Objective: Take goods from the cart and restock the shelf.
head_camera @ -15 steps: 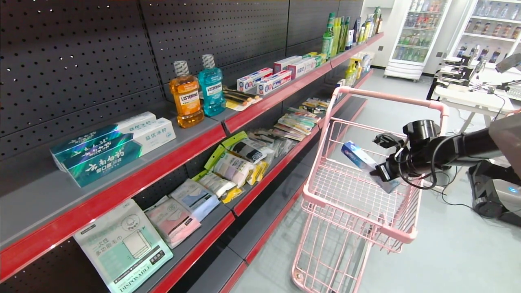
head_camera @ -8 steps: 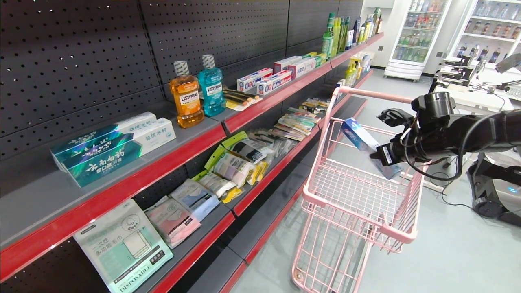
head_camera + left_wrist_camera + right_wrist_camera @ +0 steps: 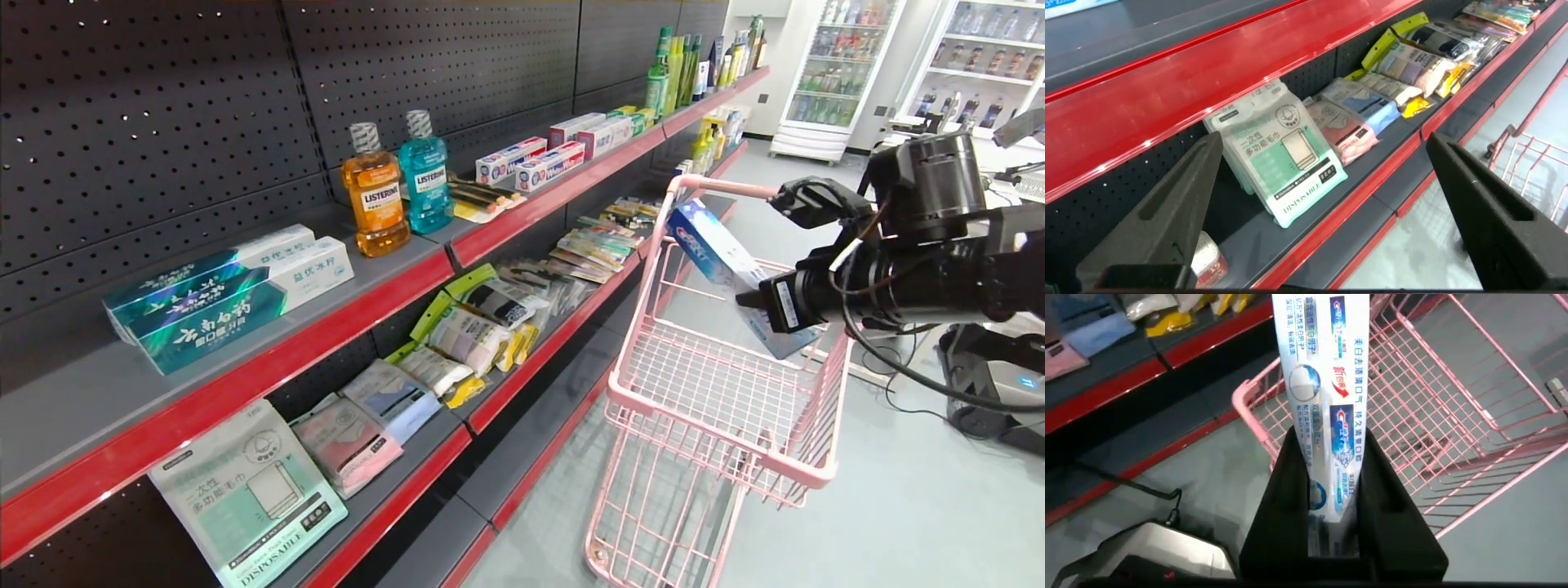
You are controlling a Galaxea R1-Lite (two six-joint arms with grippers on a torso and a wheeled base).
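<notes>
A blue-and-white toothpaste box [image 3: 712, 247] hangs tilted above the pink cart [image 3: 718, 425], with my right gripper [image 3: 758, 300] shut on its lower end. In the right wrist view the box [image 3: 1319, 384] sticks out past the black fingers [image 3: 1290, 469], with the cart's basket [image 3: 1437, 400] below it. My left gripper [image 3: 1323, 147] stands open with nothing between its fingers, facing a green-white pouch [image 3: 1282, 159] on the lower shelf. The upper shelf [image 3: 359, 282] carries green toothpaste boxes [image 3: 229, 286].
Orange [image 3: 374, 192] and teal [image 3: 424, 171] mouthwash bottles and more toothpaste boxes [image 3: 531, 163] stand farther along the upper shelf. Pouches and packets [image 3: 457, 335] crowd the lower shelf. Grey floor lies open to the right of the cart. Drink fridges [image 3: 833, 73] stand at the back.
My right gripper has risen with the toothpaste box, lifting it from inside the cart's basket to above its rim and closer to the head camera.
</notes>
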